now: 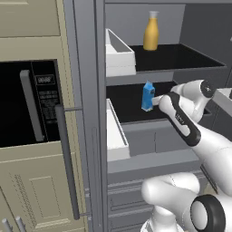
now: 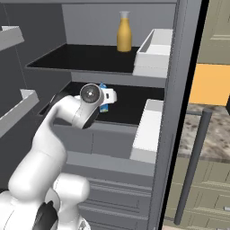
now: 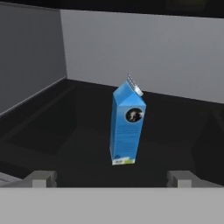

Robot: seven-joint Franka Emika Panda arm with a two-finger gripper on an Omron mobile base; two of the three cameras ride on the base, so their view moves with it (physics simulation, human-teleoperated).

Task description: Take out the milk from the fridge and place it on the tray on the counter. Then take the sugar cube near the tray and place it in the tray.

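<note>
The fridge (image 1: 149, 136) stands open and the milk (image 3: 127, 124) is upright on its black middle shelf, untouched, with the pincer (image 3: 111, 178) spread wide just short of it, so I'd say everything is still to do. A yellow bottle (image 1: 151, 31) sits on the shelf above, well clear; the white door bins (image 2: 148, 130) flank the way out.

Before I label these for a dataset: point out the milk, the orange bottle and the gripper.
milk (image 3: 127, 127): hand view, blue front face.
orange bottle (image 1: 151, 35): left base view, its body.
gripper (image 3: 111, 178): hand view, between the fingertips.
</note>
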